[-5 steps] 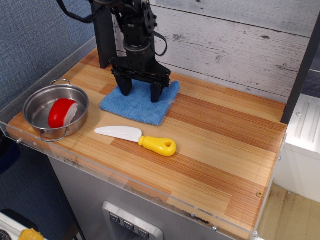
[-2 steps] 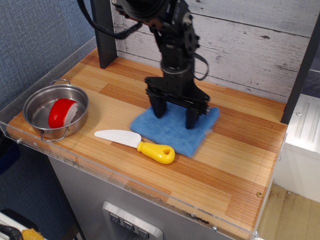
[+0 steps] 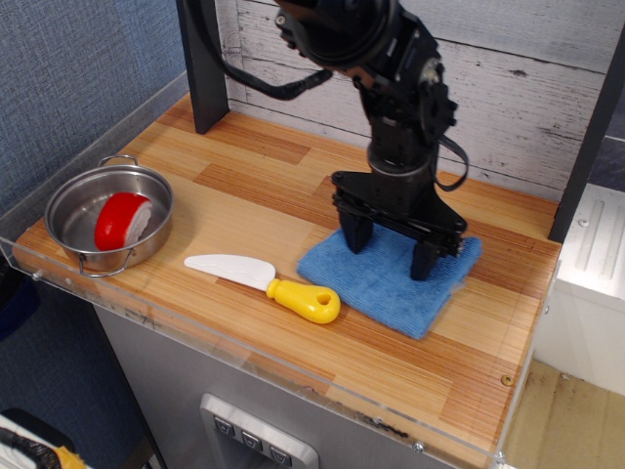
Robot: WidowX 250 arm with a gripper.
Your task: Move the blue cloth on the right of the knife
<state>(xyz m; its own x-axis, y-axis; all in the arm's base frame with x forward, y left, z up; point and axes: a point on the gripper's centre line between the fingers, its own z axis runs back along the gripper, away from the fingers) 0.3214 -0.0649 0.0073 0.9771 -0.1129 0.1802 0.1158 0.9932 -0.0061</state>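
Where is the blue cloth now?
The blue cloth lies right of the knife, near its yellow handle, with the end effector on it.

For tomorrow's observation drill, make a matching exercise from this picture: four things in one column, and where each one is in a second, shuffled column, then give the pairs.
Things:
1. blue cloth
2. knife
3. pot
4. gripper

Places:
A. at the table's left end, holding a red and white item
B. near the front edge, yellow handle pointing right
C. pressing down on the cloth, fingers spread
D. right of the knife, flat on the wood

Pairs: 1-D, 2-B, 3-A, 4-C
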